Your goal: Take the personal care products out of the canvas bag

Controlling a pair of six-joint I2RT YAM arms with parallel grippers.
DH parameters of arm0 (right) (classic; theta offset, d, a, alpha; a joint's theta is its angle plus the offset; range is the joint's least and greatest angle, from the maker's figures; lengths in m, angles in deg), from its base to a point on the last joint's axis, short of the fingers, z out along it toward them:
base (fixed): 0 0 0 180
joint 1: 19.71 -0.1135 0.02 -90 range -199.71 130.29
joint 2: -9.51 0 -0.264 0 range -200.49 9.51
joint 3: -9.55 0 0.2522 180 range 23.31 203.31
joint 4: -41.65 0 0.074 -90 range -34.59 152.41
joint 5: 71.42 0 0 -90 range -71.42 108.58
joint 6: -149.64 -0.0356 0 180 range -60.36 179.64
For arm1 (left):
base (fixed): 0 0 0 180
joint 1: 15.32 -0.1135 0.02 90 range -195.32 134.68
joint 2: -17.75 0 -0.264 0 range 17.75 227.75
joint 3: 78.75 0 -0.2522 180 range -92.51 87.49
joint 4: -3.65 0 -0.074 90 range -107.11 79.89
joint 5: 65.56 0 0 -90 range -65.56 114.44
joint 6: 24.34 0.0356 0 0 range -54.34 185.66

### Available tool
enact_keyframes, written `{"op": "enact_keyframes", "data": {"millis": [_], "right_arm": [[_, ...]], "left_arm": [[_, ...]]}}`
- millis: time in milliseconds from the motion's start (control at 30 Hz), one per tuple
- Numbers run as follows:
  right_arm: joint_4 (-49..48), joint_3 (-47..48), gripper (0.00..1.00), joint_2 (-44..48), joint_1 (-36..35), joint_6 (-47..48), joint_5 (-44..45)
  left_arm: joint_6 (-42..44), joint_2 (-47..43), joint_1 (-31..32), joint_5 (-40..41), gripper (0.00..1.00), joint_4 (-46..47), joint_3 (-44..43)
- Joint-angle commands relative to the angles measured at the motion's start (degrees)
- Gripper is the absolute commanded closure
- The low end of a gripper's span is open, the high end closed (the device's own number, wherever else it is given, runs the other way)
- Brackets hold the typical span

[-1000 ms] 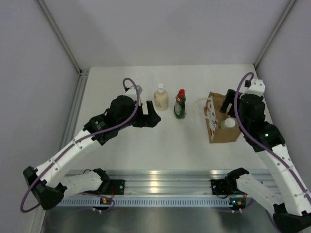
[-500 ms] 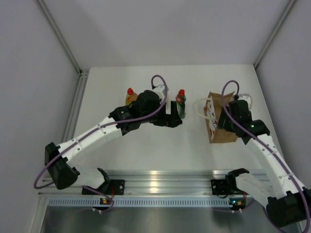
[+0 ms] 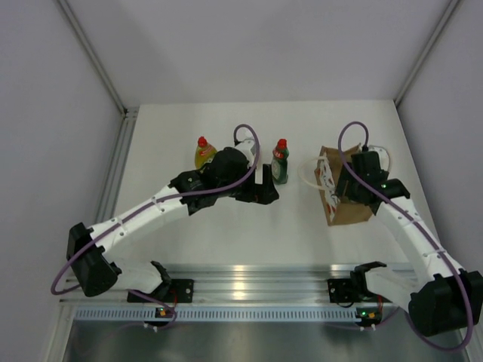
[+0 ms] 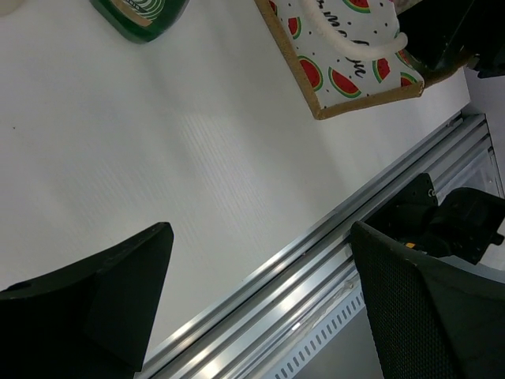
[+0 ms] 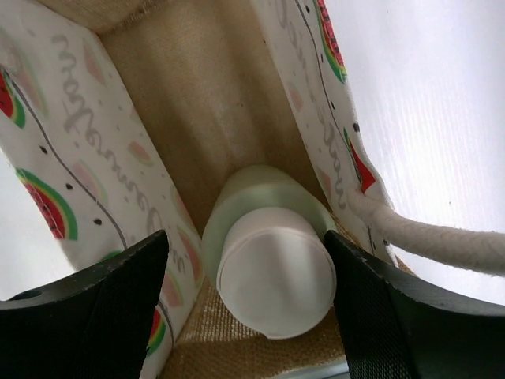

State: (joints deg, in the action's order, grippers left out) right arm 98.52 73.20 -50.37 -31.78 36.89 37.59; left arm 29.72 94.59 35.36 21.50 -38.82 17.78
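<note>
Pale grey-beige bottle [image 5: 272,268] stands inside canvas bag [image 5: 197,103], cap facing right claw [image 5: 245,241]; spread fingers [image 5: 95,316] flank it at three and nine o'clock.

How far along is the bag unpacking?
Done: the yellow bottle and the green bottle stand on the table outside the canvas bag. In hand: the right gripper is down in the bag, open around a white-capped bottle, not yet closed. Left to do: grip it and lift it out. The left gripper hovers open and empty.
</note>
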Motion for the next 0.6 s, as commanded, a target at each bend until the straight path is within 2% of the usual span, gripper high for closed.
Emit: {"op": "enact_keyframes", "data": {"millis": [0, 200, 567], "right_arm": [[-2.2, -1.4, 0.23, -2.7, 1.2, -2.1, -1.2], [-2.9, -2.1, 0.28, -5.8, 1.2, -2.8, 0.3], [-2.9, 1.3, 0.29, 2.7, 1.2, -0.9, 3.1]], "left_arm": [[1.0, -3.2, 0.0, 1.5, 0.02, 2.2, 1.0], [1.9, -4.2, 0.0, 2.3, 0.02, 2.0, 1.7], [2.5, -3.9, 0.0, 2.3, 0.02, 2.1, 2.1]]}}
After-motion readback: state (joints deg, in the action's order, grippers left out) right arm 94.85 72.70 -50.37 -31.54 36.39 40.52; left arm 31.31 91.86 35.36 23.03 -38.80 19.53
